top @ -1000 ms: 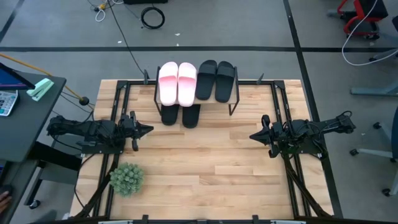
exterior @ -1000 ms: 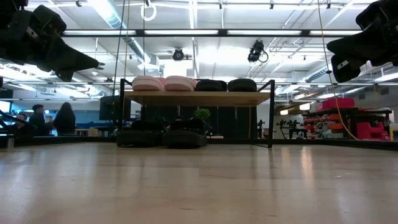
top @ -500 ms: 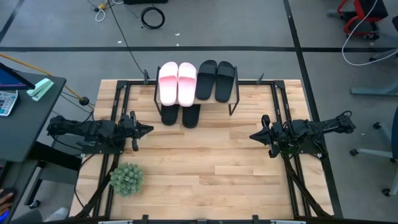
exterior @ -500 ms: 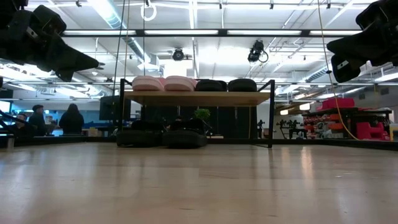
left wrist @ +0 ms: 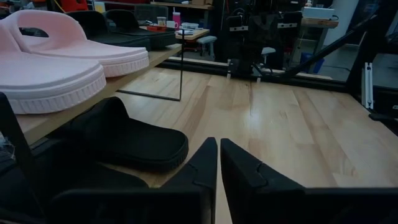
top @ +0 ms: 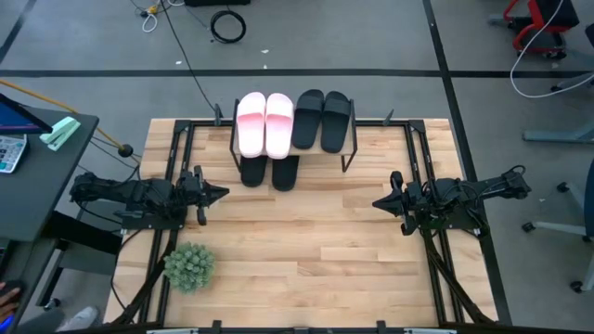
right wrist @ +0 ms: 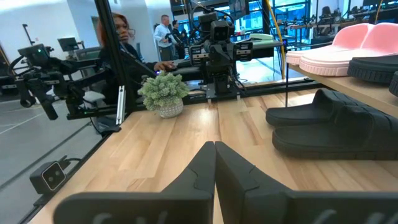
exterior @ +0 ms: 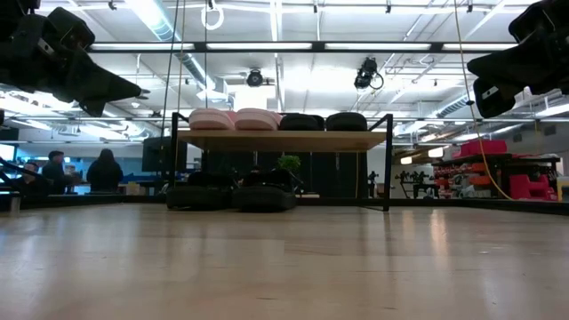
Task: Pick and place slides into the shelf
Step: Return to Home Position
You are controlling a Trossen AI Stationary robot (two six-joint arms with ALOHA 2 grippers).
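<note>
High view: lower slides [top: 285, 173] half-hidden

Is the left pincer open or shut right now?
Shut. The left pincer shows its fingers pressed almost together, with nothing held between them.

seen from above, the shelf [top: 353, 153] hides most of the 2 lower black slides [top: 285, 174]; only their 6 o'clock ends show.
</note>
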